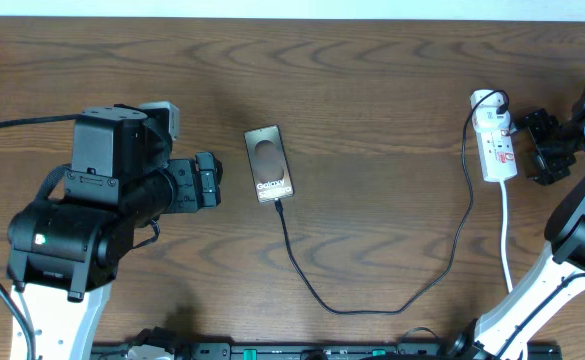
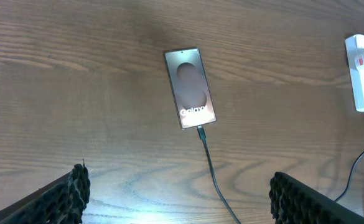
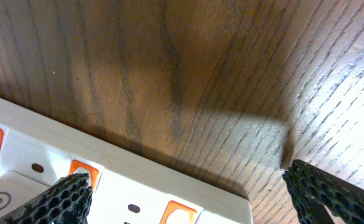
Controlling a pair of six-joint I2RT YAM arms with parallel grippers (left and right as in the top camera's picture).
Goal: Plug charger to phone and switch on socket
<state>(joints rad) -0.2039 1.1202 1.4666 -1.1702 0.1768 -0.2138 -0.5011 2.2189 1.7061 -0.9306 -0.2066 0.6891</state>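
Left fingers (image 2: 70, 196) spread; phone (image 2: 190, 88) lies front-to-back, charger (image 2: 210, 163) tip at near end.

A robot work table, most likely in a lab.

Two big robot arms, the left arm (image 1: 82, 230) and the right arm (image 1: 582, 220), stand at a dark wooden table (image 1: 372, 90), one at each end, with wires running off them. A black rail (image 1: 322, 352) with small parts runs along the near edge. Only a few things are laid out (like a test): a phone (image 1: 269, 163), a white power strip (image 1: 495, 145) and a thin black cable (image 1: 470, 195). A pale strip (image 1: 372, 8) shows behind the far edge.
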